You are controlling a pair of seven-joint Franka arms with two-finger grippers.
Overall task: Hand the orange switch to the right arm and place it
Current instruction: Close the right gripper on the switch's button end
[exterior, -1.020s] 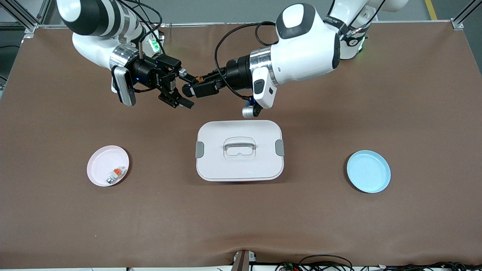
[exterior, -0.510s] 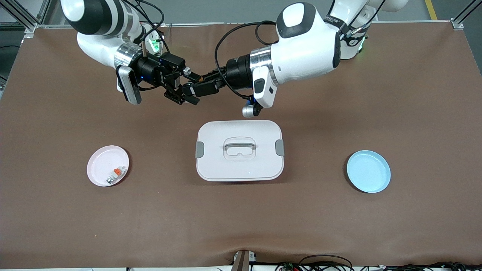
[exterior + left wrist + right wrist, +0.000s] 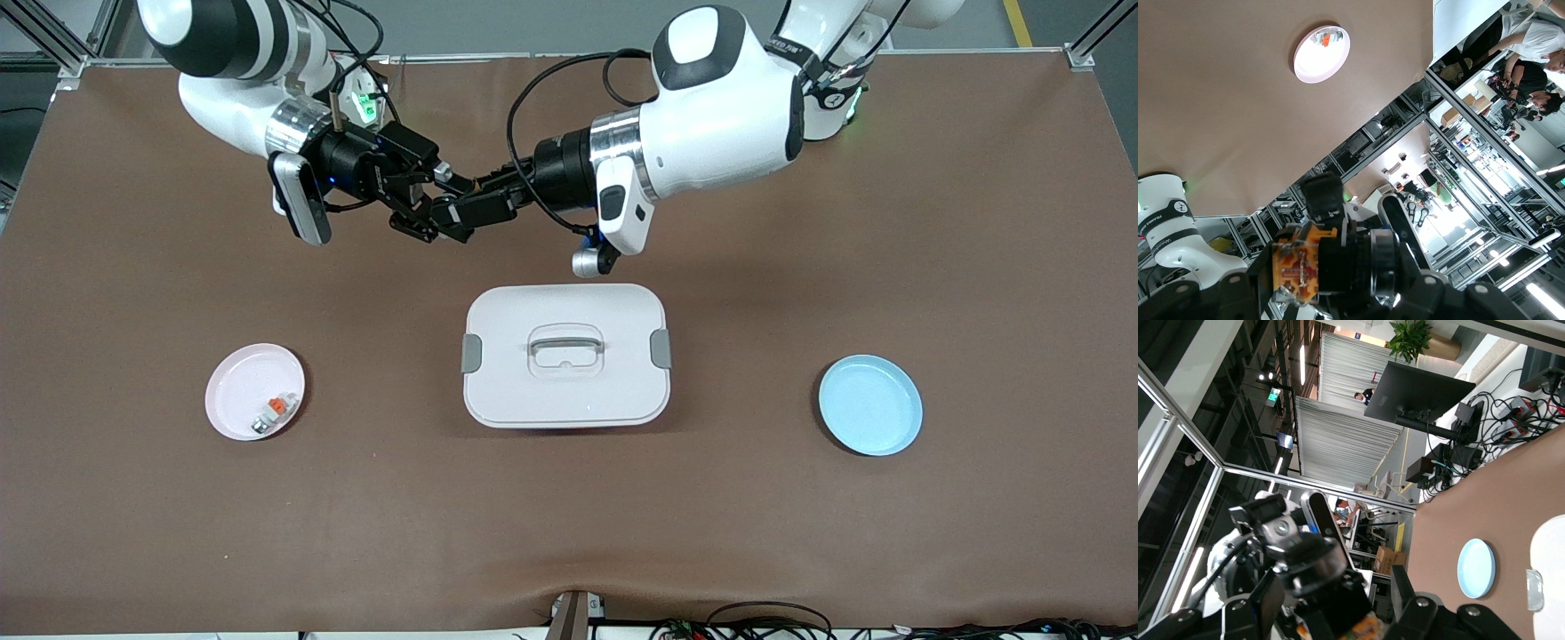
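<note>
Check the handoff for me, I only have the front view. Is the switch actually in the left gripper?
Observer: Yes. The left wrist view shows the switch clamped in the left gripper, its orange end plainly showing.
Operator: Right gripper on it?
Observer: The right gripper is right at the switch. The right wrist view shows a bit of orange at its tip, but no view shows whether it has a grip.
</note>
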